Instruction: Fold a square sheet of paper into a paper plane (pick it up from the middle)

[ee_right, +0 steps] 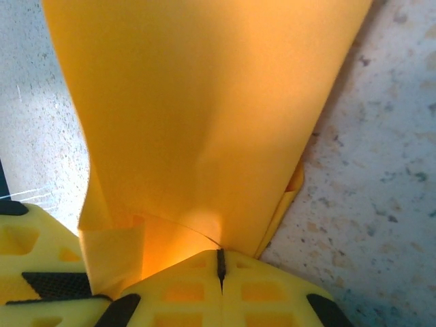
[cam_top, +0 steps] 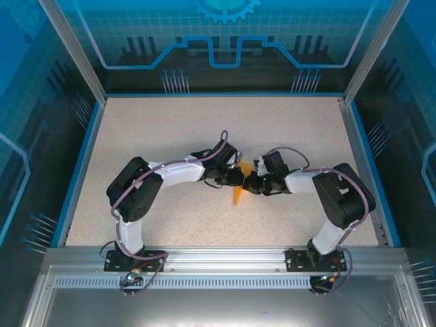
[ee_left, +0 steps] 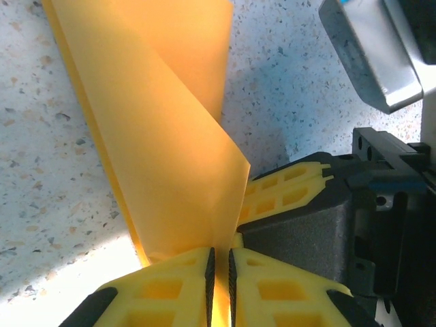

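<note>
We are holding the paper at the middle of the table, left gripper still part open around it and right gripper clenched on it — we should be pulling evenly so the crease runs straight.

A speckled beige tabletop lay flat, bordered by a blue edge strip along its 9, 12 and 3 o'clock sides. A silver metal rail ran across the 6 o'clock side. An aluminium post slanted up at 10 o'clock, a second post at 2 o'clock. At 12 o'clock a dark back panel bore blue line patterns and a gear emblem.
</note>
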Action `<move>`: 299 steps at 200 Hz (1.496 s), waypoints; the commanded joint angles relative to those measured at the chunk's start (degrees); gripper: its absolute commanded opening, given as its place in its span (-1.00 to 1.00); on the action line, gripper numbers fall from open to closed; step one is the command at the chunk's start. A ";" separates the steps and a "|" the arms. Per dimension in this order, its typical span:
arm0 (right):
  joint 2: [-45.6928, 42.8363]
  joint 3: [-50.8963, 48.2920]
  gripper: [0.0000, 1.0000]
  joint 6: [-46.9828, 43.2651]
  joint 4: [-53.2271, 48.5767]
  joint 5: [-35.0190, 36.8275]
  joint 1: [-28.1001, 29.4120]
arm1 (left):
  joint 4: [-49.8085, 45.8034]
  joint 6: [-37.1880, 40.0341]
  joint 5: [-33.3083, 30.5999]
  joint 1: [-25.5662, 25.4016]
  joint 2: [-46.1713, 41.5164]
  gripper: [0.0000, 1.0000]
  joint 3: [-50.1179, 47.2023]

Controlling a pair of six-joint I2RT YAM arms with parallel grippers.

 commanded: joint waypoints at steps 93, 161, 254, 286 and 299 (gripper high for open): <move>1.07 -6.40 -0.96 6.10 9.21 -5.23 -3.09 | 3.62 -0.43 4.11 -0.60 3.61 -0.64 -1.86; 1.07 -7.77 -0.96 6.71 11.10 -6.05 -4.23 | 3.69 1.47 3.59 0.02 1.67 -0.66 -4.62; 0.50 -6.22 -0.97 5.20 6.19 -4.45 -4.17 | 3.51 2.96 3.84 0.31 -2.06 -0.45 -4.47; 0.42 -6.25 -0.97 5.31 6.07 -4.47 -4.17 | 2.48 2.58 2.80 0.20 -4.22 -0.32 -4.25; 0.56 -6.25 -0.97 5.29 6.16 -4.52 -4.18 | 1.43 2.81 1.21 0.02 -5.57 -0.23 -4.69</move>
